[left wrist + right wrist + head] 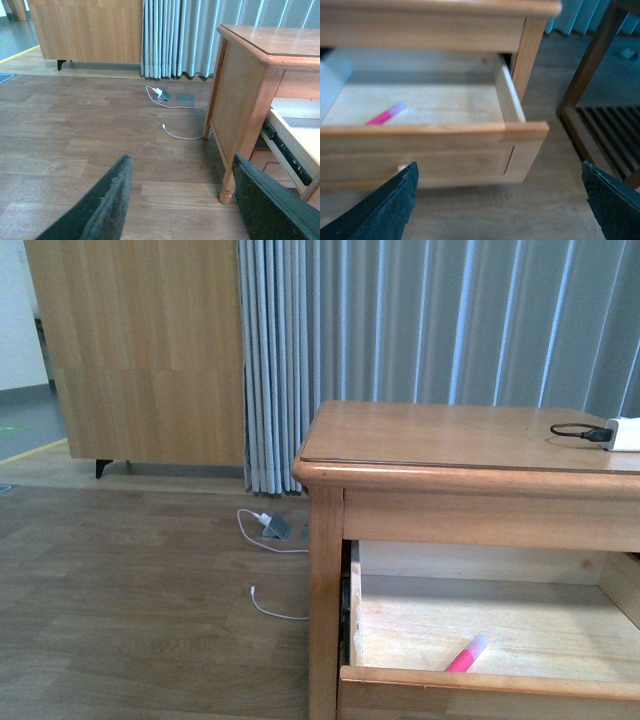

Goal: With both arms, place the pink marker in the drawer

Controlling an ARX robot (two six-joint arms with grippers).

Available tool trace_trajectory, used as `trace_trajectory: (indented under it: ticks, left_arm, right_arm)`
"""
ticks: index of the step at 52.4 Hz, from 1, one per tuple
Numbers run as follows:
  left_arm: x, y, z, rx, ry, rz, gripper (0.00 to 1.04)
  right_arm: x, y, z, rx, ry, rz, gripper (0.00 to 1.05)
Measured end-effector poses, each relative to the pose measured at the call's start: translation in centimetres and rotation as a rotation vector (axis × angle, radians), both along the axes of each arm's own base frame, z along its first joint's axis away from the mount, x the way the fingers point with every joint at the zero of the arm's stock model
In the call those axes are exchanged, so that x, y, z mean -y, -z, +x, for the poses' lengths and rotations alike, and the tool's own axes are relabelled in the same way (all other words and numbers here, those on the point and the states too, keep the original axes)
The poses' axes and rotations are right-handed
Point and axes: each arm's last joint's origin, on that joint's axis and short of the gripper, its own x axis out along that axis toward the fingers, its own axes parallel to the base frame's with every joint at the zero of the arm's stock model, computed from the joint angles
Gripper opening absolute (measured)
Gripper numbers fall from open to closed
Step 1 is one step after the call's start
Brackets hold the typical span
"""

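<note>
Though open, drawer (520, 681) with pink marker (466, 654).

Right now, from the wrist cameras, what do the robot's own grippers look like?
The left gripper has two matte black, wedge-shaped fingers tapering to blunt tips, with a slightly fuzzy surface. The right gripper has similar fingers, blackish-teal in its blurry picture. No cables, markings or lights show; the front view shows neither arm.
</note>
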Motion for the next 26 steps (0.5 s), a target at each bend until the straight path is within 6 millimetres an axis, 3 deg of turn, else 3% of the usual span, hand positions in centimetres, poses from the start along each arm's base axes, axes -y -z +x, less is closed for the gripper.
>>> trace_trajectory:
  ticks: [12, 26]
  left_arm:
    - [0.0, 0.0, 0.0, 0.000, 0.000, 0.001, 1.00]
    - [0.0, 0.0, 0.0, 0.000, 0.000, 0.000, 0.99]
  right_arm:
    - [0.1, 0.6, 2.3, -0.227, -0.110, 0.100, 0.96]
    - [-0.3, 2.2, 8.0, -0.369, -0.135, 0.121, 0.96]
